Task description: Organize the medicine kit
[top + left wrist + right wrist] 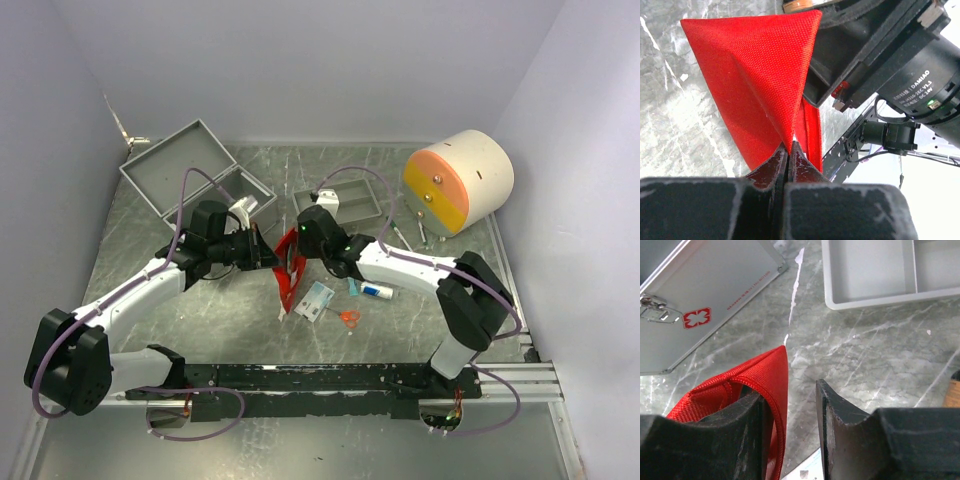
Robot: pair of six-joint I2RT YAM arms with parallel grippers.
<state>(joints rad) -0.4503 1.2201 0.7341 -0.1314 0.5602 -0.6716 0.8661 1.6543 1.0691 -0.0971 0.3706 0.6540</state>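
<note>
A red fabric pouch (288,276) hangs between my two grippers at the table's middle. My left gripper (266,251) is shut on a fold of the pouch (755,75), its jaws pinched tight on the cloth (788,150). My right gripper (300,246) is open; in the right wrist view (790,405) its left finger (735,435) sits inside the pouch's piped rim (740,385) and its right finger (840,430) is outside, over bare table. The grey medicine case (195,165) lies open at the back left, its red-cross front wall in the right wrist view.
A grey divided tray (348,205) (875,270) lies behind the grippers. A cream cylinder with an orange face (460,180) is at the back right. A white packet (315,300), a teal-and-white tube (372,290) and a small orange item (349,317) lie in front of the pouch.
</note>
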